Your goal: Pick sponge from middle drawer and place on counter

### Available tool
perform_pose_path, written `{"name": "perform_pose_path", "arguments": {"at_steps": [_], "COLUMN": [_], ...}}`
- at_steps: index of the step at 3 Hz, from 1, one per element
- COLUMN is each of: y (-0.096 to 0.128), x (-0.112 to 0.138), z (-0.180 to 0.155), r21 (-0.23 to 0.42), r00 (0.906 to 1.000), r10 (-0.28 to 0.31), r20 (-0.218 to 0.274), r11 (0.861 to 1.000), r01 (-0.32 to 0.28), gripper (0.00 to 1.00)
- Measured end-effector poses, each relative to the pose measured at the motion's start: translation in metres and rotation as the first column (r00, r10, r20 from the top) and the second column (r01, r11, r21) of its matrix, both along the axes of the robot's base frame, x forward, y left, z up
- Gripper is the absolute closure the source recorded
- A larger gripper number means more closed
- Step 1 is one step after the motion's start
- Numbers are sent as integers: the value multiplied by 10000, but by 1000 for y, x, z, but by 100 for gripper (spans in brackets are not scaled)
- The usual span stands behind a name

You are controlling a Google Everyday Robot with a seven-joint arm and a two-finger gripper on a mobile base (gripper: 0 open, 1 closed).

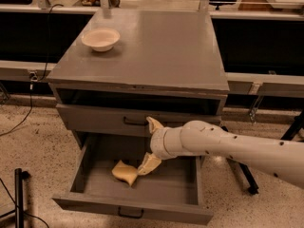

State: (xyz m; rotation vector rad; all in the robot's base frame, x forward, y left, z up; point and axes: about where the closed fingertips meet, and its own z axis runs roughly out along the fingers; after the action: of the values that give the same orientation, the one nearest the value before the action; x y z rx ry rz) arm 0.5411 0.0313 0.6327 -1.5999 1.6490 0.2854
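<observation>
The pale yellow sponge (124,172) lies on the floor of the open middle drawer (90,184), left of centre. My gripper (146,145) reaches in from the right, over the drawer and just right of the sponge. It is open. The lower finger (148,164) points down and its tip meets the sponge's right edge. The upper finger (154,124) sticks up in front of the closed drawer front. The sponge is not held. The counter (156,51) is the grey cabinet top above.
A cream round bowl (100,38) sits at the counter's back left. A closed drawer front (95,119) with a dark handle lies just above the gripper, under an open slot. A dark stand (19,194) is on the floor at left, and black legs (242,172) at right.
</observation>
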Motion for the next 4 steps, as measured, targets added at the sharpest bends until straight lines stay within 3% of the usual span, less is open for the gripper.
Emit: {"name": "perform_pose_path", "arguments": {"at_steps": [1, 2, 3, 4], "y": [-5, -18, -26, -21], "x": [-6, -16, -20, -21], "z": [-9, 2, -7, -41], "r21": [25, 162, 456, 610], "r00": [9996, 9949, 9912, 9868], "r10": [-296, -939, -1324, -1336], "r20": [4, 358, -91, -920], "r11": [9996, 9955, 9901, 9883], "r01": [296, 934, 1326, 1395], "gripper": [0, 0, 0, 0]}}
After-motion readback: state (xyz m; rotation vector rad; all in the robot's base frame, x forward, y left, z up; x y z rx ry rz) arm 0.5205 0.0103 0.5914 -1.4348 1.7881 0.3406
